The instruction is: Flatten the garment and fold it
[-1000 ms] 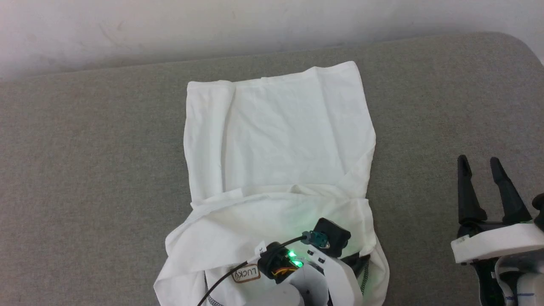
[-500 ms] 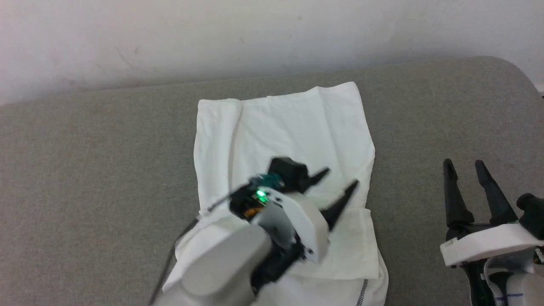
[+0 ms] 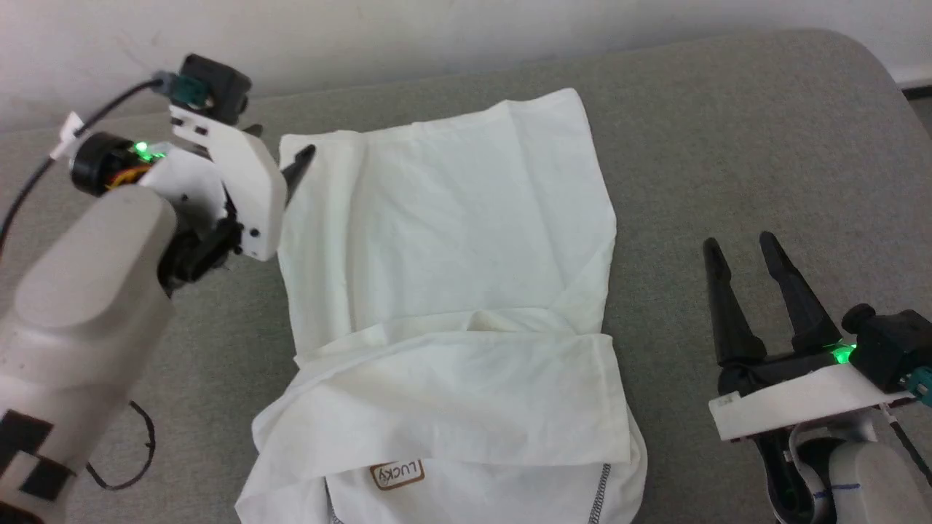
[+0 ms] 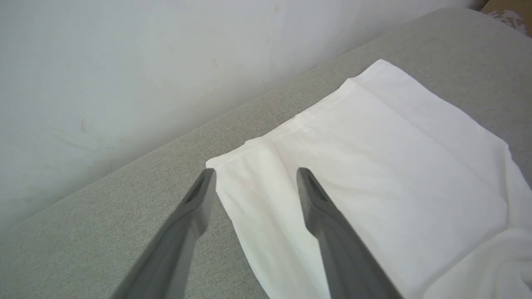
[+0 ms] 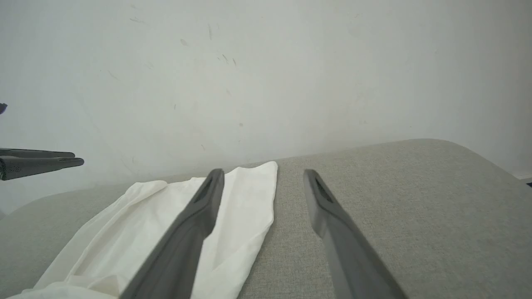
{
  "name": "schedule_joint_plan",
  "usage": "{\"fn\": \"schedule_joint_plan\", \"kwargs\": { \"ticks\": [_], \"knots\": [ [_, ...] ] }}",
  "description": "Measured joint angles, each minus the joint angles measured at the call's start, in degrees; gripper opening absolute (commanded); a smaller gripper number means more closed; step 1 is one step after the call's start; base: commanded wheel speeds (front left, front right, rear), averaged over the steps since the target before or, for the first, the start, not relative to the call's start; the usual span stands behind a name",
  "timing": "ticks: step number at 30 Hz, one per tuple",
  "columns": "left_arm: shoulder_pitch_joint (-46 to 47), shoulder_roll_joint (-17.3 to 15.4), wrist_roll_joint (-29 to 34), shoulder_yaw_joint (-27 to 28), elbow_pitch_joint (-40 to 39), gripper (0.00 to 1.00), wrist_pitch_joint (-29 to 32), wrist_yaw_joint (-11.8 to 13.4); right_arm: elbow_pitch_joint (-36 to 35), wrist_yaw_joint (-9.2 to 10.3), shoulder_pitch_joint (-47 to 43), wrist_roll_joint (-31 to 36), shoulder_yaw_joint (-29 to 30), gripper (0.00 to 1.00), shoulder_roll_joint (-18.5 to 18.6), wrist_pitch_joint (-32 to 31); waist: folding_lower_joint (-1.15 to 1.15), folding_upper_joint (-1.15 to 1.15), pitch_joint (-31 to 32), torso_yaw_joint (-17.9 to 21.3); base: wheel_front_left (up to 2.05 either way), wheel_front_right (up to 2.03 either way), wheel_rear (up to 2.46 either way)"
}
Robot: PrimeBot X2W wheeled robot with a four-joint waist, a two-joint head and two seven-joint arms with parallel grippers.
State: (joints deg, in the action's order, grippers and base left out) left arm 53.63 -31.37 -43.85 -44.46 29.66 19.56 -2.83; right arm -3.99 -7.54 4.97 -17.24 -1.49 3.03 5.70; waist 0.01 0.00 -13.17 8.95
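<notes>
White thin cotton: the garment (image 3: 444, 233) lies on a grey upholstered cushion (image 3: 728, 145), centred in the head view.

Near end, 6 o'clock: the LUCKY patch (image 3: 397, 474) reads upside-down and zigzag stitching (image 3: 598, 495) shows at 5 o'clock. So the chest and shoulders point toward the robot. A loose band of cloth is folded across just above the patch, lumpy and not square.

At 4 o'clock: the right gripper (image 3: 739, 246) hovers with its fingers spread wide, holding nothing, well apart from the cloth.

Long axis runs 6 to 12 o'clock, hem at the far end. The hem edge is slightly skewed, its right corner farther away than its left.

At 10 o'clock: the left gripper (image 4: 255, 170) is wide open and empty. Its fingers straddle the far-left hem corner (image 4: 226, 166). The tips do not touch the cloth; they are well above it.

Risks, judged:
- The corner is doubled and thin, so a shallow close could take only the top layer, or pinch upholstery with it.
- With the right gripper idle, a pull on one corner alone would swing the hem and worsen the skew.
- The lumpy near fold could drag and bunch if the hem is tugged toward 12 o'clock.

Beyond, at 12 o'clock: a pale wall (image 3: 364, 22).
</notes>
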Motion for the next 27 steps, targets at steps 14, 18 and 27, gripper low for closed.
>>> {"fn": "schedule_joint_plan", "kwargs": {
  "ticks": [14, 18, 27],
  "knots": [
    [10.68, -4.48, -1.51, 0.76, 13.34, 1.0, 11.24, -1.74, -0.66, 0.0, 3.05, -1.05, -2.78, 1.0, 0.01, 2.0, 0.01, 0.0, -10.54, 6.35, 0.0, 0.0, 0.0],
    [11.13, -5.23, -1.91, 0.71, 15.6, 1.0, 13.33, -1.8, 1.04, 0.0, 3.07, -0.98, -2.7, 1.0, 0.01, 2.61, 0.01, 0.0, -12.68, 8.01, 0.0, 0.0, 0.0],
    [12.5, -5.98, -3.1, 0.88, 16.03, 1.0, 15.1, -2.22, 4.23, 0.0, 3.22, -1.07, -1.92, 1.0, 0.02, 3.66, -0.01, 0.0, -14.4, 9.35, 0.0, 0.0, 0.0]
  ]
}}
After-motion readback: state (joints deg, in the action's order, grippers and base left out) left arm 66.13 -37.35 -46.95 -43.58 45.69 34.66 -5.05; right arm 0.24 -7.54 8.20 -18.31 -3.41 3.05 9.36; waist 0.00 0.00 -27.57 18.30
